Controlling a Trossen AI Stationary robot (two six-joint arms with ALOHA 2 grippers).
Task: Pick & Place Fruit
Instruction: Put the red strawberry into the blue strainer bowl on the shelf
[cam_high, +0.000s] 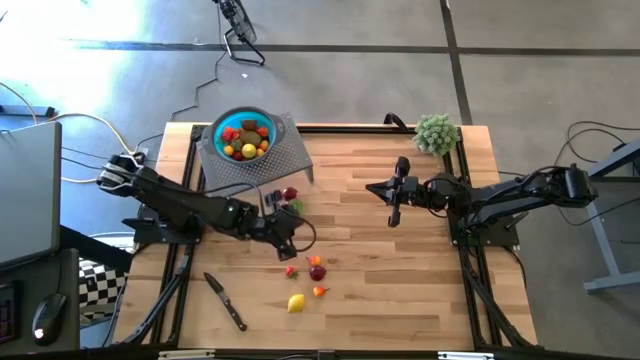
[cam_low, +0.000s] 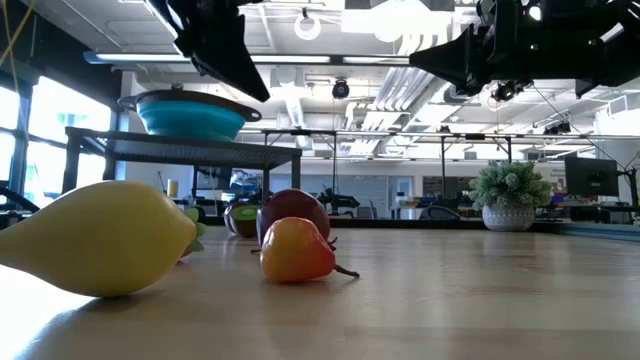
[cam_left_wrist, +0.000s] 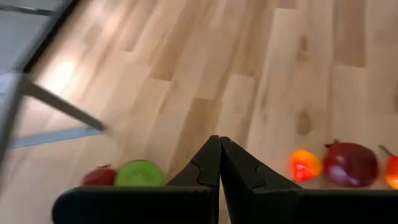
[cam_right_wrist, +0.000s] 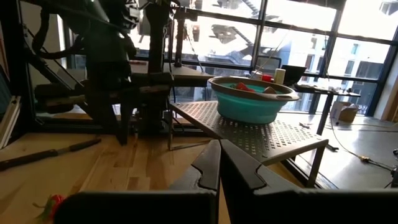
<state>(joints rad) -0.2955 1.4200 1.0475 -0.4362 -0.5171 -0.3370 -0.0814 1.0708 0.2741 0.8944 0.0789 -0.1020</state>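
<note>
Several of the fruit (cam_high: 245, 139) already sit in the teal bowl (cam_high: 268, 118), which stands on a perforated metal stand (cam_high: 290, 155) at the far left part of the wooden table (cam_high: 400, 290); red, yellow and orange pieces show inside it. More pieces are left on the boards: a dark red one (cam_high: 290, 193) and a green one (cam_high: 296, 205) just beside the left arm, and nearer the front edge a loose cluster with a maroon fruit (cam_high: 317, 272), small red and orange ones around it, and a yellow lemon-shaped fruit (cam_high: 296, 302) a little apart. So the job looks partly done, with perhaps seven or so pieces to go, though the exact count is hard to tell. The left gripper (cam_high: 291, 247) hovers well above the table between the two groups, its jaws pressed together with nothing between them, as the left wrist view shows. The right gripper (cam_high: 393, 215) waits near the table's middle right, likewise clenched and empty. A black-handled knife (cam_high: 226, 301) lies near the front left, and a fuzzy green plant ball (cam_high: 436, 132) sits at the far right corner, neither part of the sorting.
</note>
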